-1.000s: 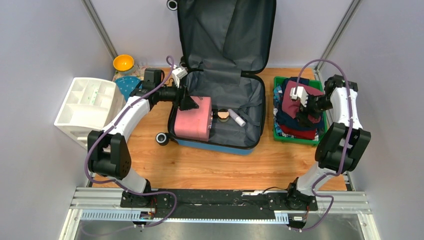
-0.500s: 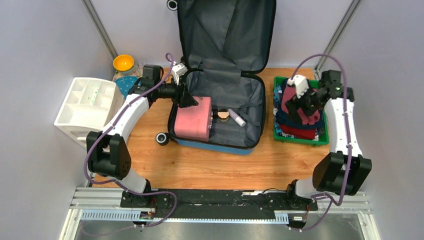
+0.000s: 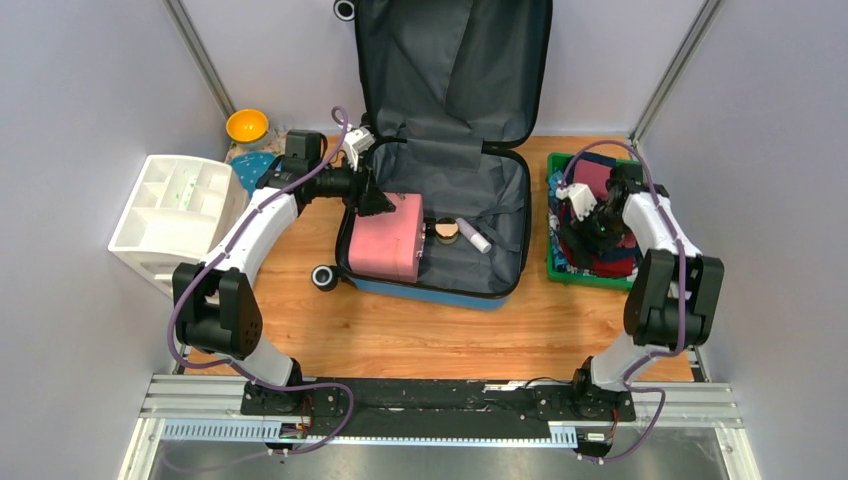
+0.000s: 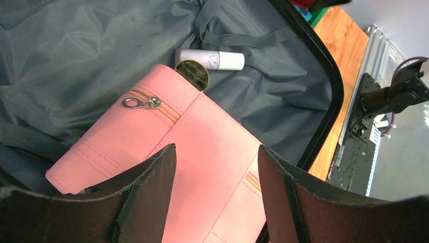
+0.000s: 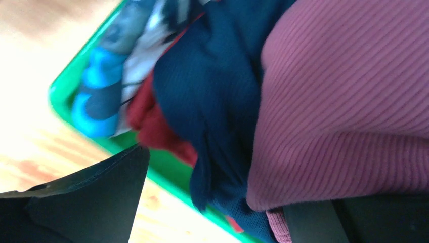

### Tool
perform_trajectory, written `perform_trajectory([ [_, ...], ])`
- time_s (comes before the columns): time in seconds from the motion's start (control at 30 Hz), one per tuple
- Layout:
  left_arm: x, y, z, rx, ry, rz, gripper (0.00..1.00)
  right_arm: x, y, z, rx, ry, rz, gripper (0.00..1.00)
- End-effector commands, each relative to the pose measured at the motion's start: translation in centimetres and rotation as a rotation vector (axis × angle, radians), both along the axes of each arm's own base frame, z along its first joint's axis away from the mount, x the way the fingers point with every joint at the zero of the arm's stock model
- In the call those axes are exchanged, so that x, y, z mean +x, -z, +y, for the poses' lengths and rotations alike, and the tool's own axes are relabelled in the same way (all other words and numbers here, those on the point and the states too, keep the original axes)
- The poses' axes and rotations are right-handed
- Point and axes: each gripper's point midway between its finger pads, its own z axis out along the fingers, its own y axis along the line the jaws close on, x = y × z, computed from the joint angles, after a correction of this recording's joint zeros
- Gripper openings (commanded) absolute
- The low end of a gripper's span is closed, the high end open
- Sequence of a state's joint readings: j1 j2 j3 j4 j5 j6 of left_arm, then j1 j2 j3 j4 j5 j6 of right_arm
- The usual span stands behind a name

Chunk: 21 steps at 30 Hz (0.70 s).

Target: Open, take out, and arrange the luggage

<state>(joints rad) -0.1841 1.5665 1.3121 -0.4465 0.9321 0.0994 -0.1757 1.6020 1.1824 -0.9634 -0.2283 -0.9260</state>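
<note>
L gripper [image 3: 381, 207] hangs over the left side of the luggage [image 3: 490, 185]; jaws stand well apart, nothing btwn them, nothing held. Directly under its tips lies a pink zip pouch [image 4: 202, 126], flat on the dark grey lining; wrist view shows the fingers [image 4: 146, 192] above the pouch, not clamped on it; whether they brush it I can't tell. Just past the pouch, ahead of the L tips, a small round compact [image 4: 192, 75] leans on the pouch edge; a white tube [image 4: 210, 59] lies right beyond, touching or nearly touching the compact. Luggage sits mid-table btwn the two grippers: base open flat, lid raised at the back, blue shell edge showing along the near side, a black wheel [image 3: 323, 277] sticking out at the near-left corner, nearer the arm base than the L gripper.

R gripper [image 3: 580, 238] points down into a green tray [image 3: 550, 240], which stands beside the luggage, apart from it; jaws wide open; wrist view is blurred. One finger [image 5: 91, 202] shows clear of the cloth; the other is mostly hidden under a maroon ribbed knit [image 5: 344, 101]; no cloth pinched as far as shows. Next to the knit, twd the visible finger: navy fabric [image 5: 212, 91], then red and blue-white bits, all piled in the tray.

Out past the L gripper's outer side: white organiser [image 3: 180, 205]; orange bowl [image 3: 246, 125] behind it.
</note>
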Motion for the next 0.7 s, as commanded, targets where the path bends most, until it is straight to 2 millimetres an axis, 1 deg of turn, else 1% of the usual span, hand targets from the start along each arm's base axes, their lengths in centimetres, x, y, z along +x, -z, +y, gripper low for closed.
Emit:
perform_trajectory([
  [0.0,0.8,-2.2,0.1,-0.012,0.003,-0.068,0.69,9.2,-0.7,-4.6,-0.111,0.094,-0.196,0.98],
  [0.03,0.8,-2.3,0.0,-0.012,0.003,-0.066,0.69,9.9,-0.6,-4.9,-0.107,0.099,-0.197,0.98],
  [0.07,0.9,-2.2,0.1,-0.009,0.000,-0.064,0.69,11.1,-0.5,-5.2,-0.107,0.089,-0.202,0.98],
  [0.13,1.0,-2.4,0.1,-0.007,-0.002,-0.065,0.69,12.3,-0.3,-6.0,-0.122,0.074,-0.207,0.98],
  [0.17,1.0,-2.3,0.1,-0.005,-0.002,-0.062,0.69,13.3,0.1,-6.4,-0.127,0.074,-0.207,0.98],
  [0.23,1.1,-2.2,0.2,0.003,-0.006,-0.064,0.69,14.4,0.3,-7.3,-0.136,0.072,-0.210,0.98],
  [0.27,1.1,-2.1,0.2,0.006,-0.008,-0.060,0.69,15.5,0.5,-7.7,-0.142,0.065,-0.217,0.98],
  [0.33,1.2,-2.0,0.3,0.009,-0.009,-0.060,0.69,16.8,0.7,-8.7,-0.164,0.070,-0.229,0.98],
  [0.37,1.2,-1.8,0.3,0.012,-0.010,-0.051,0.69,17.5,1.7,-9.1,-0.164,0.073,-0.220,0.98],
  [0.4,1.2,-1.7,0.3,0.014,-0.011,-0.049,0.69,19.0,0.6,-9.8,-0.176,0.081,-0.257,0.98],
  [0.43,1.3,-1.6,0.3,0.017,-0.013,-0.048,0.69,19.8,0.4,-10.2,-0.184,0.085,-0.271,0.98],
  [0.47,1.4,-1.6,0.4,0.023,-0.014,-0.044,0.69,20.4,1.5,-10.6,-0.185,0.095,-0.260,0.98],
  [0.5,1.4,-1.5,0.4,0.027,-0.013,-0.041,0.69,21.8,0.1,-11.3,-0.199,0.109,-0.302,0.98],
  [0.57,1.5,-1.5,0.6,0.046,-0.010,-0.044,0.69,22.4,0.1,-11.8,-0.201,0.117,-0.311,0.98],
  [0.63,1.6,-1.6,0.9,0.055,-0.014,-0.053,0.69,22.2,-0.8,-11.8,-0.193,0.119,-0.322,0.98],
  [0.67,1.4,-1.7,1.0,0.054,-0.016,-0.051,0.69,21.9,-2.6,-11.7,-0.193,0.118,-0.352,0.98],
])
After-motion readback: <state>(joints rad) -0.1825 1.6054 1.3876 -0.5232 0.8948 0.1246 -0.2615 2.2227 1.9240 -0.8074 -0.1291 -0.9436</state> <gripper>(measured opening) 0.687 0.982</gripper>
